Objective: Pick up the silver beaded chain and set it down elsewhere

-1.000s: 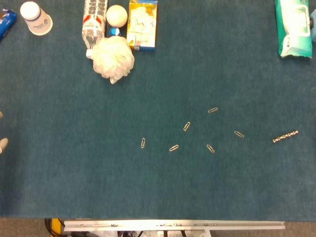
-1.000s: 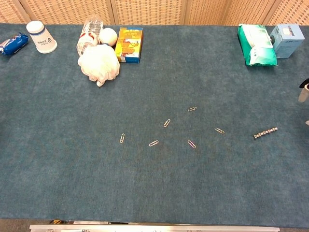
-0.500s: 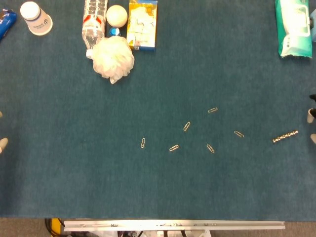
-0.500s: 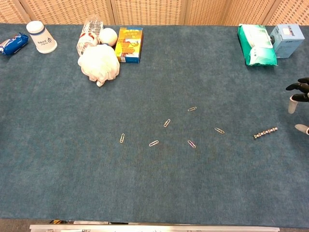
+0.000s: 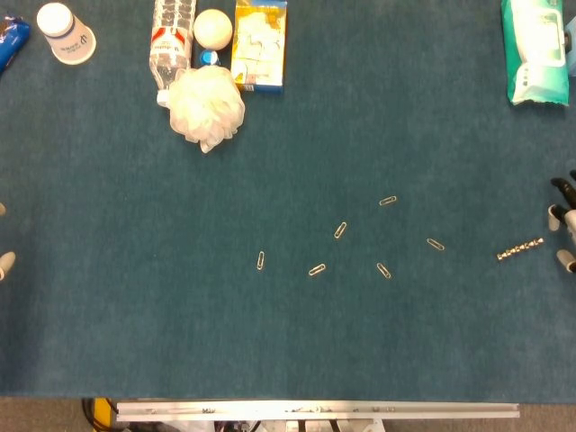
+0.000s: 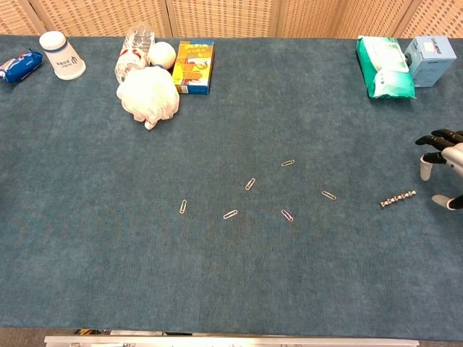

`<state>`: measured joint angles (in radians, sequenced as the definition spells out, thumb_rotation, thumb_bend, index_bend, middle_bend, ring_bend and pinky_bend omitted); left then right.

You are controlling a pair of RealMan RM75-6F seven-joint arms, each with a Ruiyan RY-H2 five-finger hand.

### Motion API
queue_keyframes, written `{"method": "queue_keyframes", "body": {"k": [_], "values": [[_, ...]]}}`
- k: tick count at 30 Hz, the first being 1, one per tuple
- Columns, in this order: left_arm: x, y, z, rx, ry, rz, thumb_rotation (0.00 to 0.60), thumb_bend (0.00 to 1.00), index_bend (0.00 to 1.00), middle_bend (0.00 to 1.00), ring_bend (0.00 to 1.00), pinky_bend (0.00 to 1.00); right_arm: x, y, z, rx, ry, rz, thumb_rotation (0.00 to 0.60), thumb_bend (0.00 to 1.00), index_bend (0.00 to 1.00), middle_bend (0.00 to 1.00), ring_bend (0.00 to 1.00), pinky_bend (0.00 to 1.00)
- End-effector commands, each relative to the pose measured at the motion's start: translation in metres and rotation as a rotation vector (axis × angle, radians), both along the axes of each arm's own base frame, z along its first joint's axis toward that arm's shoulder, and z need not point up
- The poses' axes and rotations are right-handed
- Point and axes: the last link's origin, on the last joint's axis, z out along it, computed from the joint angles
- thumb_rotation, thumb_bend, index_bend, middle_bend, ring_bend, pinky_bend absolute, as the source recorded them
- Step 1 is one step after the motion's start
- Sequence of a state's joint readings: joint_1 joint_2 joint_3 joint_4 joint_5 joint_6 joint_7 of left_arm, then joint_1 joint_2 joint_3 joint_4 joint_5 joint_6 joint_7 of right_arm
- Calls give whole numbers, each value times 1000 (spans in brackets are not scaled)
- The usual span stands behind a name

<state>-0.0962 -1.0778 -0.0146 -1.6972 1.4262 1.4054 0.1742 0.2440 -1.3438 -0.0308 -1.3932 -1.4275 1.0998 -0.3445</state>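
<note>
The silver beaded chain (image 5: 521,249) (image 6: 398,198) lies as a short, slightly slanted strand on the blue cloth at the right. My right hand (image 5: 564,225) (image 6: 441,166) reaches in from the right edge, just right of the chain and not touching it. Its fingers are spread and it holds nothing. Only pale fingertips (image 5: 4,262) of my left hand show at the far left edge of the head view, apart and with nothing between them. The chest view does not show the left hand.
Several paper clips (image 5: 341,230) (image 6: 249,183) lie scattered mid-table, left of the chain. Along the back stand a white cup (image 5: 66,31), a water bottle (image 5: 171,36), a white mesh puff (image 5: 209,104), a yellow box (image 5: 260,43) and a green wipes pack (image 5: 535,49).
My right hand has come further in from the right edge toward the chain, with its fingers spread. The chain and the left hand have not moved.
</note>
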Motion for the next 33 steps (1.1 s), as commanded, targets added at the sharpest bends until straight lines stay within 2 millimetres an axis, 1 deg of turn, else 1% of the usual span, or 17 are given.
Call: {"method": "queue_keyframes", "body": {"k": [1,5,8,12,17,22,33], "values": [[0,0,0,-1,0,1,600,154,390,276,149,287,1,-2,-4,9,8,1,600,208,484,137,9,103],[0,0,0,-1,-2,2,600,154,390,276,149,288,2,-3,-9,20,23,7,600,213,489,137,9,79],[0,0,0,-3,-1,2,600,153,390,277,149,289,4,-3,-13,26,24,9,600,216,492,137,9,78],[0,0,0,-4,-1,3,600,154,390,282,149,291,5,-4,-19,36,14,4,600,257,505,137,9,79],[0,0,0,-3,-3,2,600,154,390,284,149,292,6,-4,-26,50,18,9,600,261,513,137,9,79],[0,0,0,-3,-4,1,600,154,390,286,149,295,7,-5,-28,49,15,11,600,289,517,137,9,79],[0,0,0,-4,-3,0,600,154,390,289,149,299,5,-6,-29,49,19,5,600,289,517,137,9,78]]}}
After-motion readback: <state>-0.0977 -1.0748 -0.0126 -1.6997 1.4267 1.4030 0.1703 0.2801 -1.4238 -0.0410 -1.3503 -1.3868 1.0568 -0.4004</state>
